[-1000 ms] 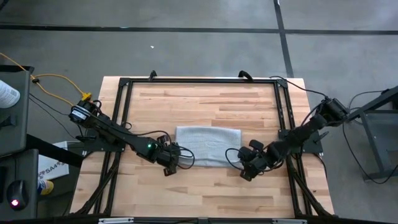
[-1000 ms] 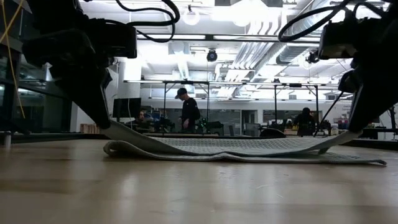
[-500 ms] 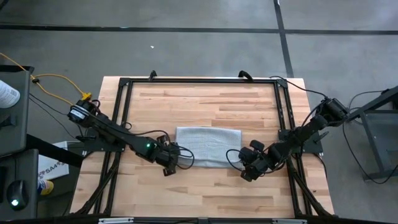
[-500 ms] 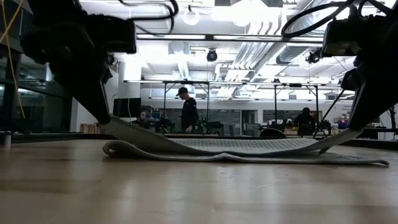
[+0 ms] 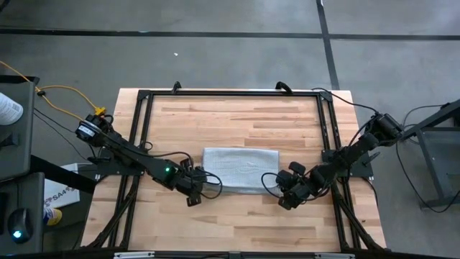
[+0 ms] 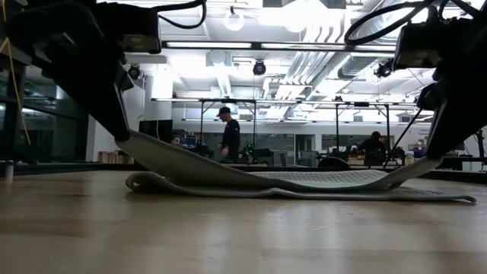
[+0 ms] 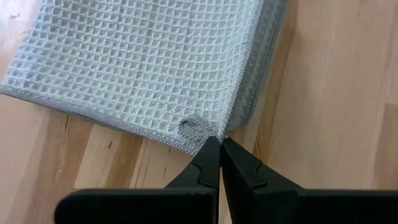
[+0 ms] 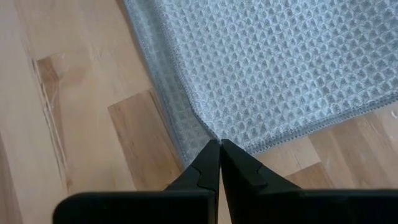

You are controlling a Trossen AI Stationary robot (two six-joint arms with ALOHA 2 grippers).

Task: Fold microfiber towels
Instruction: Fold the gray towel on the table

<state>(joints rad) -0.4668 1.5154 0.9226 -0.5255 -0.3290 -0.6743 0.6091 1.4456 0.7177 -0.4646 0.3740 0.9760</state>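
Light grey waffle-weave microfiber towel (image 5: 239,168) lying folded mid wooden tabletop (image 5: 237,115). Near corners pinched and lifted: left gripper (image 7: 219,144) clenched on one, right gripper (image 8: 219,144) clenched on the other.

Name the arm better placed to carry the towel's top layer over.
Neither alone: left gripper and right gripper each pinch a corner of the towel, so both should move together.

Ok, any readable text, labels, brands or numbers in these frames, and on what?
"SA4": partial black print on the white box on the floor left of the table, high view; the rest is cut off.
White container at the left edge: print too small to read.
Microfiber towel, left gripper, right gripper: no text.
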